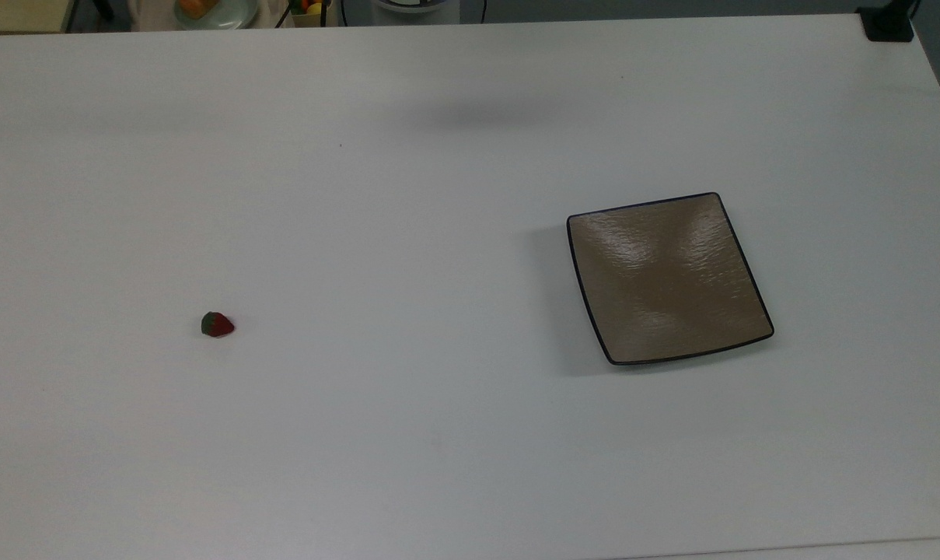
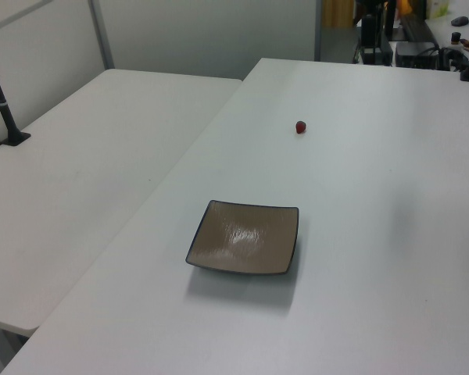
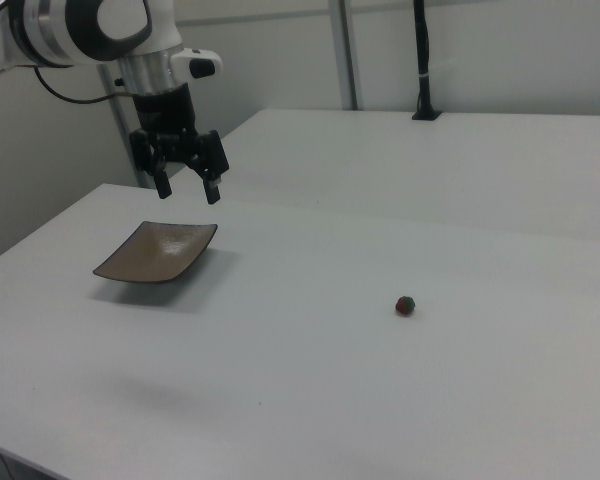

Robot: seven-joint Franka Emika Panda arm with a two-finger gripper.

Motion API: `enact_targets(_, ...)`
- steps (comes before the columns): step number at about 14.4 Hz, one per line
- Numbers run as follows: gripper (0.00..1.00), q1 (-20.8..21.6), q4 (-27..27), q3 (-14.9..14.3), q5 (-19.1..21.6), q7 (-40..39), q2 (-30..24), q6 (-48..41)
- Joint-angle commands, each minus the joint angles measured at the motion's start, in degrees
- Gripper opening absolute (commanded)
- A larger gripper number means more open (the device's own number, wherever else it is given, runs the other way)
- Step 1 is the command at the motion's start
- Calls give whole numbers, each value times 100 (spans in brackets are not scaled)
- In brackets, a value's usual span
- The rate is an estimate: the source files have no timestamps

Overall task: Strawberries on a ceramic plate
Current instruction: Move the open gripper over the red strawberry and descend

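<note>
Your white worktop [image 1: 407,435] carries two items, well apart. The arm [image 3: 90,30] enters at the right view's upper left; its gripper [image 3: 187,187] hangs in the air, jaws released and grasping nothing, fingers [image 3: 212,187] pointing down. Ceramic plate [image 1: 668,278]: square, tan-brown, dark rim, sitting flat at the top view's right, nothing on it. In the right view you see it below the gripper. The strawberry [image 1: 218,325] lies on bare worktop at the top view's left, red with a green cap, far from the plate.
</note>
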Motion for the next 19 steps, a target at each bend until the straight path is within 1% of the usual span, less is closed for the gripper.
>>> enact_targets(1,100,-19,42,-344,408,-19,132,350)
enact_targets(2,100,-13,26,-336,524,-19,125,414)
enact_targets(5,100,-56,26,-336,578,-19,134,440)
enact_targets(7,100,-179,17,-336,736,-334,213,519)
enact_targets(9,100,-293,-10,-336,745,-1290,266,616)
enact_targets(10,100,-520,-1,-319,780,-1938,344,625)
enact_targets(11,100,-618,-1,-319,833,-2388,397,643)
enact_targets(12,100,-758,-1,-319,938,-3010,467,747)
enact_targets(13,100,-873,-1,-319,965,-3286,546,870)
enact_targets(14,100,-943,-1,-319,965,-3402,669,1071)
enact_targets(17,100,-1119,34,-328,851,-3368,1055,1695)
enact_targets(19,100,-1321,26,-336,833,-3368,1293,2231)
